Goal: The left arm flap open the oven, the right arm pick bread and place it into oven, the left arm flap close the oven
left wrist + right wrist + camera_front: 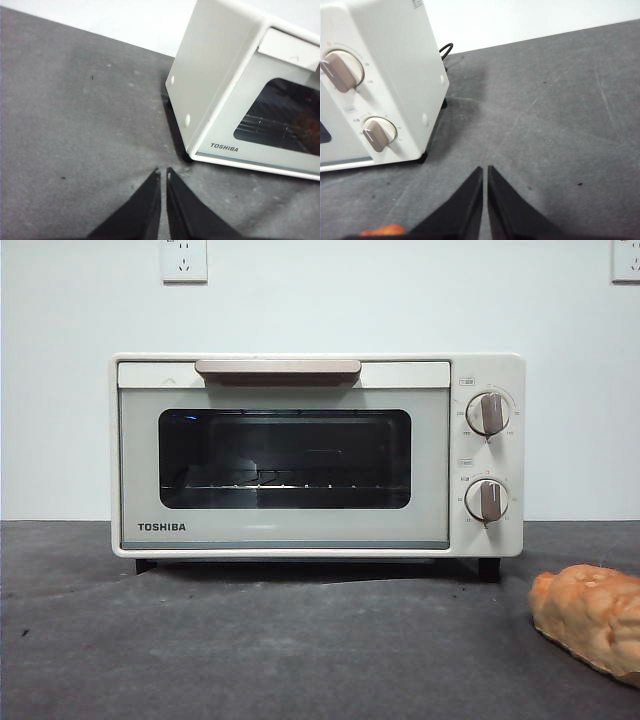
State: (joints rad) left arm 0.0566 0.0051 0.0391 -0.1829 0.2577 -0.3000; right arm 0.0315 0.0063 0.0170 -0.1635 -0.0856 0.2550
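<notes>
The cream TOSHIBA oven (300, 455) stands at the middle of the table with its glass door shut and the tan handle (278, 369) along the top. A lumpy golden bread (590, 615) lies on the dark mat at the front right. My left gripper (163, 172) hovers shut over the mat off the oven's (225, 90) left front corner, holding nothing. My right gripper (485, 170) hangs shut over the mat to the right of the oven (380, 80), and a sliver of the bread (384, 230) shows beside its jaw. Neither gripper appears in the front view.
A wire rack (270, 483) shows through the window. Two knobs (488, 413) sit on the oven's right panel. A black cable (445, 50) runs behind the oven. A white wall with sockets (184, 260) backs the table.
</notes>
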